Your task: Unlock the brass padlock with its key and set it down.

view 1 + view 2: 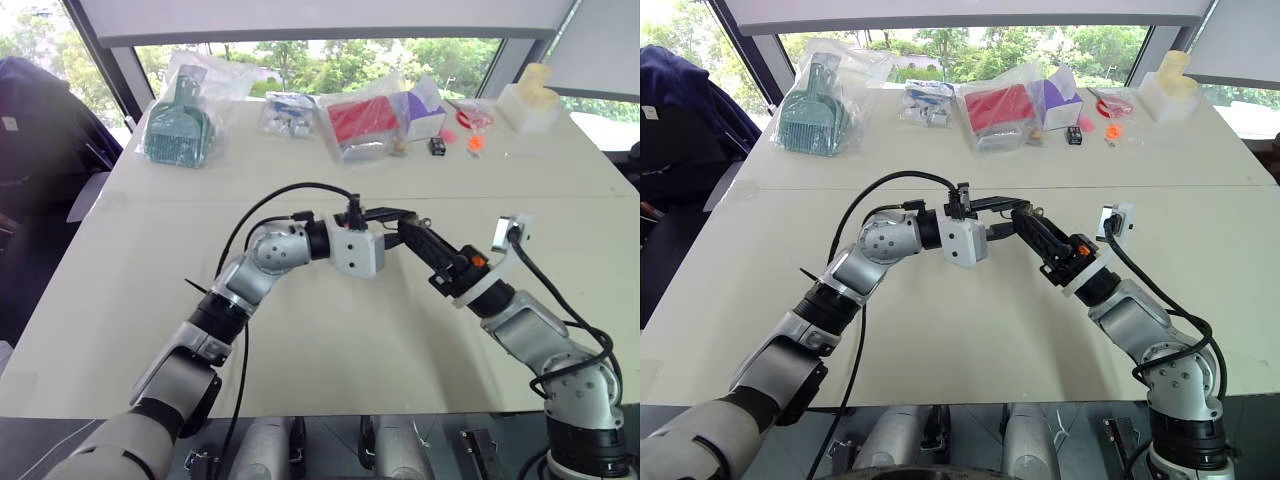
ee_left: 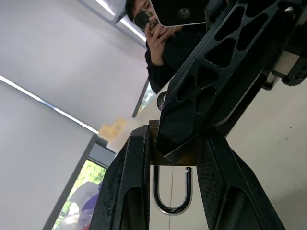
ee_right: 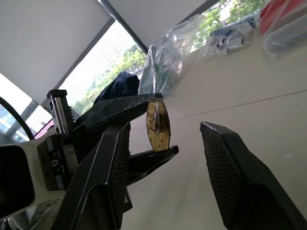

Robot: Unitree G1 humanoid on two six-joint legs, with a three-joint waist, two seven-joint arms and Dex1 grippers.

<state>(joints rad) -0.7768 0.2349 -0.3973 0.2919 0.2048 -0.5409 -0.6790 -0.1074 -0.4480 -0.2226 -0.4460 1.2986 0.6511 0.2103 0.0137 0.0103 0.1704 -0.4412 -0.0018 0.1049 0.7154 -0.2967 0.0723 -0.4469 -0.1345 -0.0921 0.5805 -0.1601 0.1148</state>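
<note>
The brass padlock (image 3: 158, 125) is held up in the air above the table (image 1: 330, 340), clamped between the 2 fingers of the left gripper (image 3: 156, 125). In the left wrist view its silvery shackle (image 2: 172, 191) hangs free of the body on 1 side, so it looks unlocked. The right gripper (image 3: 163, 139) faces the padlock's keyhole end with its fingers apart, holding nothing that can be made out.

The padlock is probably heavy for its size, rigid and smooth, so it could slip or twist in a loose grip. The flat sides of the body are the best place to hold it, as the left gripper does; the loose shackle would swing.

The table is broad, flat and pale, with bagged items (image 1: 180, 120) along its far edge under a window (image 1: 320, 50).
</note>
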